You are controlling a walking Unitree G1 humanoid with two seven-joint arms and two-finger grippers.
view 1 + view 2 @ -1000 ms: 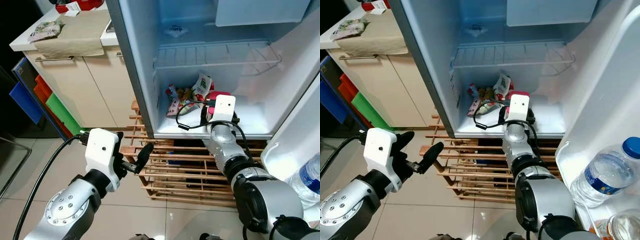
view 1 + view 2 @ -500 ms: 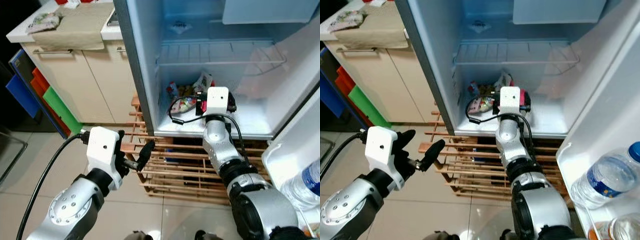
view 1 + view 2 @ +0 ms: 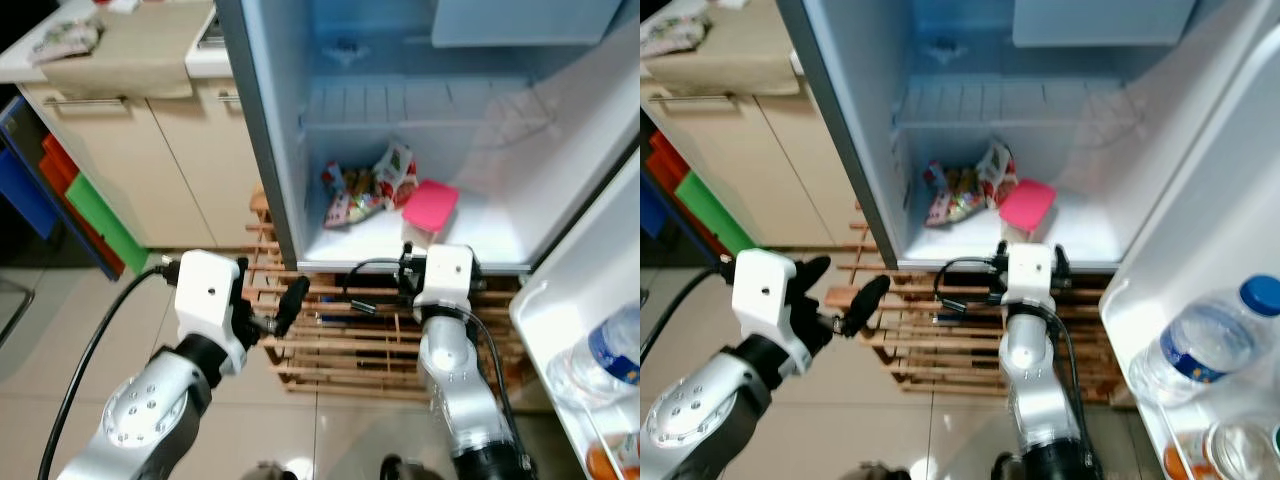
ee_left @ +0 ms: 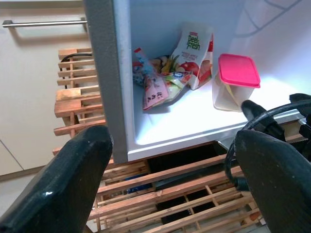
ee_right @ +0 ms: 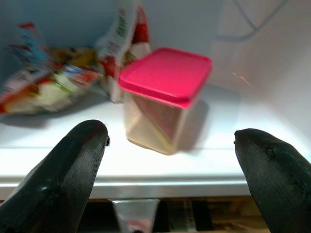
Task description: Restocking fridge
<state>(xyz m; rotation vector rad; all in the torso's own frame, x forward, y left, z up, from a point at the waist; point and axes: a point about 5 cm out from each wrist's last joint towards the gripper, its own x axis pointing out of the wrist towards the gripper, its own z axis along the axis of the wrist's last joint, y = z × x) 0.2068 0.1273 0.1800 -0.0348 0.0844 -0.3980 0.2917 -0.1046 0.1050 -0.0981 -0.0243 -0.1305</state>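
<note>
**A:** Tool status, right side first?

**B:** Right gripper [image 5: 170, 160] sits just outside the fridge's [image 3: 260, 150] front lip, level with the bottom shelf [image 5: 218, 145]. Fingers [image 5: 68, 170] spread wide, nothing between them. It faces the container with the pink lid [image 5: 165, 97], which stands upright on that shelf, apart from both fingertips.

**A:** Left side?

**B:** Left gripper [image 4: 175, 179] hangs higher and further out, in front of the fridge's left wall edge. Fingers parted, empty.

**A:** Where exactly is the container relative to everything else?

**B:** On the bottom shelf, right of the snack packets [image 3: 365, 185], touching or nearly touching the juice pouch [image 4: 194, 53] behind it; cannot tell which. Bare white shelf lies in front of it up to the lip, and to its right as far as the side wall.

**A:** Headroom?

**B:** A wire rack [image 3: 420, 105] spans the compartment above, with open space between it and the pink lid.

**A:** Surroundings?

**B:** The fridge rests on a wooden slatted pallet [image 3: 340, 340] over a pale tiled floor [image 3: 60, 350]. The open door [image 3: 1200, 260] stands at right, with a water bottle [image 3: 1200, 345] in its lower pocket. Cream cabinets [image 3: 140, 160] stand to the left, coloured boards [image 3: 75, 190] leaning beside them.
</note>
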